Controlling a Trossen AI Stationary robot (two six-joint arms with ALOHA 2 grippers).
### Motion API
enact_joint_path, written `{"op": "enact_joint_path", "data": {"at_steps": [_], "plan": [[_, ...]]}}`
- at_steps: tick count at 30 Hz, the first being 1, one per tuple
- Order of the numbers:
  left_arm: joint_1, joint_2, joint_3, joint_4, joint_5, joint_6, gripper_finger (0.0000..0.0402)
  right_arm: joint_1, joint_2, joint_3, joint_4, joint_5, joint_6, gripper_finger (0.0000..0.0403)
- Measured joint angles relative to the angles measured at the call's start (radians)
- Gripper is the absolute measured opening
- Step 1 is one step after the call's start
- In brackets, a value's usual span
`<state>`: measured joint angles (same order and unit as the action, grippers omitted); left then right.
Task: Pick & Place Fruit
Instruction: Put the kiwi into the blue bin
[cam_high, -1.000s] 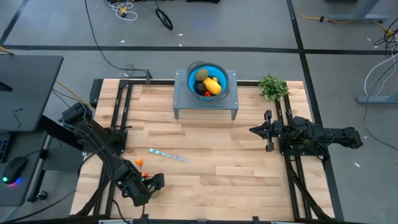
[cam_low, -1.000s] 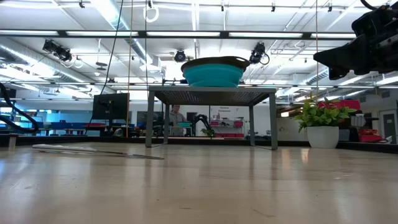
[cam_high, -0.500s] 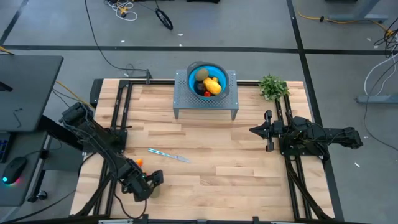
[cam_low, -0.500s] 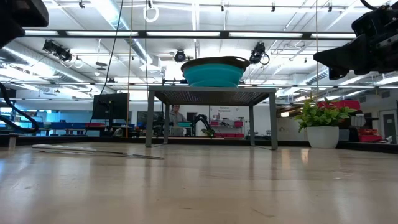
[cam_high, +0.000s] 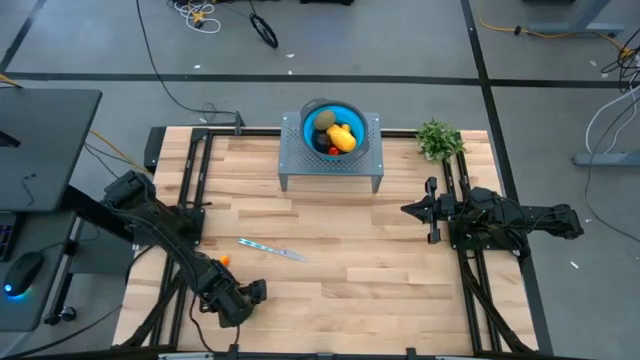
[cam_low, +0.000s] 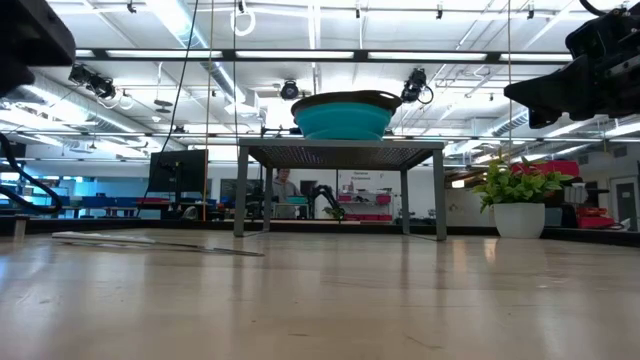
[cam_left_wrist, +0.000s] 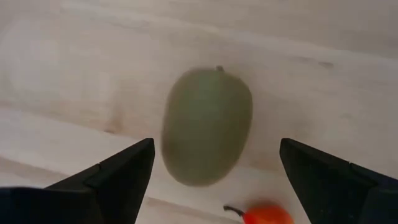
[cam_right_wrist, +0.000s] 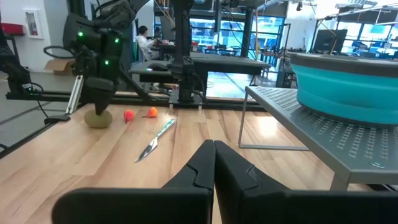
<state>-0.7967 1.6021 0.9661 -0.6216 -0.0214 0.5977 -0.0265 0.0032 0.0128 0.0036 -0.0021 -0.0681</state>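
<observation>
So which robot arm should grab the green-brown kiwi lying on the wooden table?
The left one. Its open hand hangs right over the green-brown oval kiwi, fingers either side of it. The right hand waits far across the wooden table.

Kiwi-like oval (cam_left_wrist: 207, 127) blurred, small red fruit (cam_left_wrist: 267, 214) cut off by frame edge, bowl's (cam_low: 343, 116) contents hidden in low view

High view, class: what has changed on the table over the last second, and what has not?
The left pincer has shifted slightly along the table's near-left edge, open above a green-brown fruit, nothing gripped. The right pincer, bowl and knife stayed put.
</observation>
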Motion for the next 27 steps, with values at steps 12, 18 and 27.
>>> {"op": "enact_joint_path", "data": {"at_steps": [12,18,27], "plan": [[0.001,0.02,0.001,0.037,0.016,0.039,0.0354,0.0,0.0,0.0,0.001,0.0,0.0,0.0007],[0.005,0.021,-0.004,0.091,0.025,0.092,0.0354,0.0,0.0,0.0,0.0,0.0,0.0,0.0007],[0.012,0.072,-0.007,0.084,0.035,0.096,0.0354,0.0,0.0,0.0,0.002,0.0,0.0,0.0007]]}}
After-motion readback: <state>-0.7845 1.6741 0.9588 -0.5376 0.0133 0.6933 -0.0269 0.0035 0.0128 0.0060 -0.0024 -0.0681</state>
